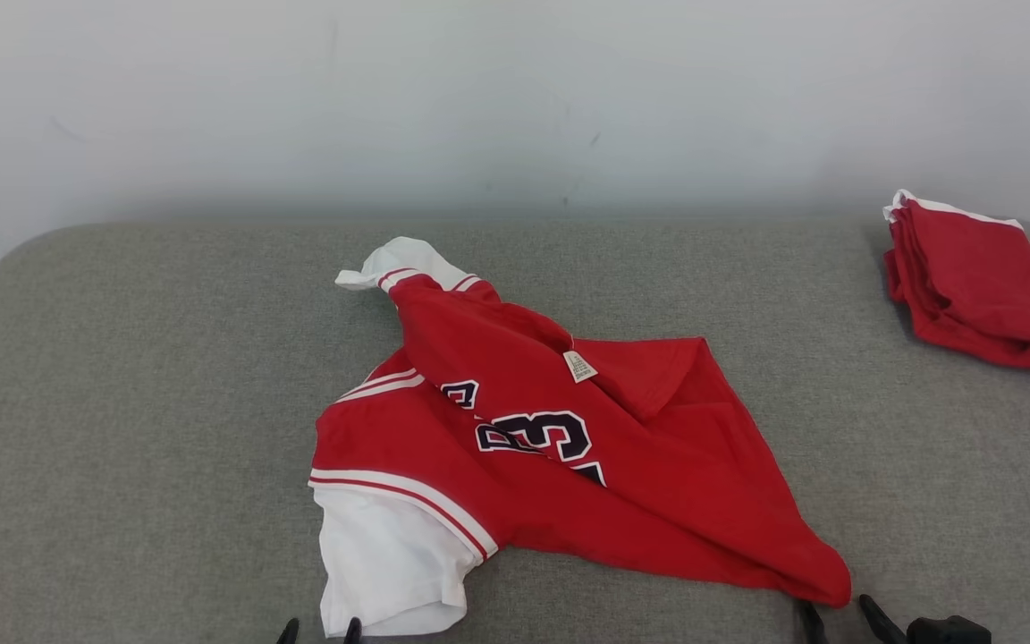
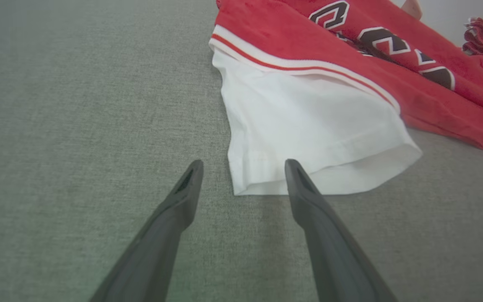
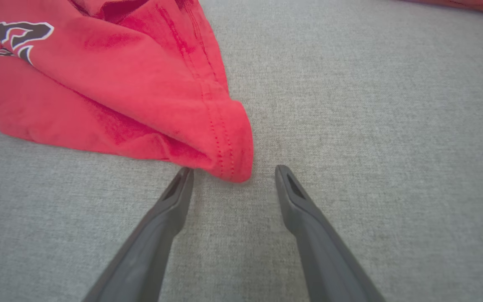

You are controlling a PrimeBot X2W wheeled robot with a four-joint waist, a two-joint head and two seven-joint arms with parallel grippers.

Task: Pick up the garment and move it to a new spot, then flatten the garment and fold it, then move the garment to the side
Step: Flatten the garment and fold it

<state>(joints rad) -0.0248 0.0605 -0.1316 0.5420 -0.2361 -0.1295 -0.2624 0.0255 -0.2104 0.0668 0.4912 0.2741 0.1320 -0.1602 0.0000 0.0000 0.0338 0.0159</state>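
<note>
Left gripper [image 1: 320, 631], jaws spread, points at the garment's [image 1: 524, 429] white sleeve [image 1: 385, 559]; right gripper [image 1: 839, 615], likewise open and empty, points at its near-right red corner [image 1: 823, 581].

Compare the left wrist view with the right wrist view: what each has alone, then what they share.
Left wrist view: a white sleeve with striped trim, at the open left gripper's fingertips. Right wrist view: a stitched red hem corner, just ahead of the open right gripper. Shared: the red jersey with dark, white-edged lettering, and the grey fabric surface.
</note>
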